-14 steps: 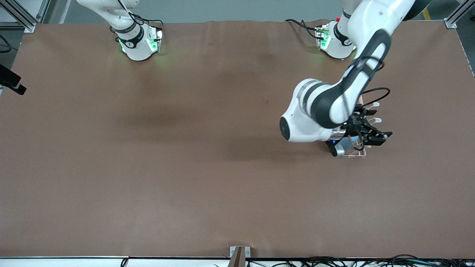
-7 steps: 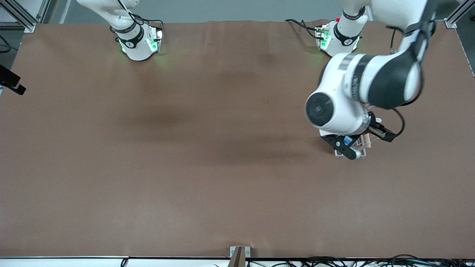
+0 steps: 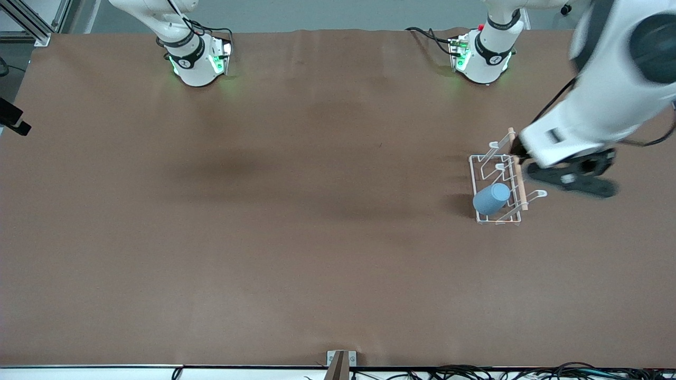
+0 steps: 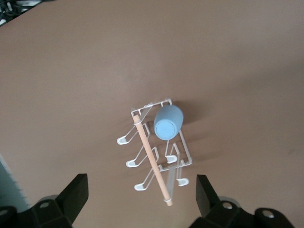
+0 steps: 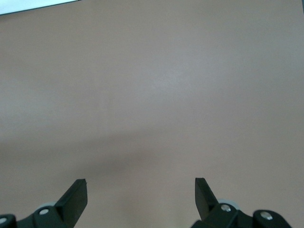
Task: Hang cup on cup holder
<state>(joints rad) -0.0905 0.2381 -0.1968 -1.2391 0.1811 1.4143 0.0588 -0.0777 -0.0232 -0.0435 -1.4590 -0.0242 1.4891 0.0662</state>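
Your left end effector (image 4: 140,199) let go, spread wide, and lifted off; the cup (image 3: 491,198) hung on the cup holder (image 3: 496,182), so you were done

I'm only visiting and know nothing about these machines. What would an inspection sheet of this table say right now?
Surface: brown table, bare apart from the rack.
Job's things: light-blue cup hangs on a prong of the white wire cup holder, toward the left arm's end of the table.
Clutter: nothing seen.
Grippers: left tool open and empty, up over the table beside the cup holder; right tool open and empty, its arm waiting.
Cables: black leads at both arm bases; a bundle along the table edge nearest the front camera.
Surroundings: metal frame posts at the corners.
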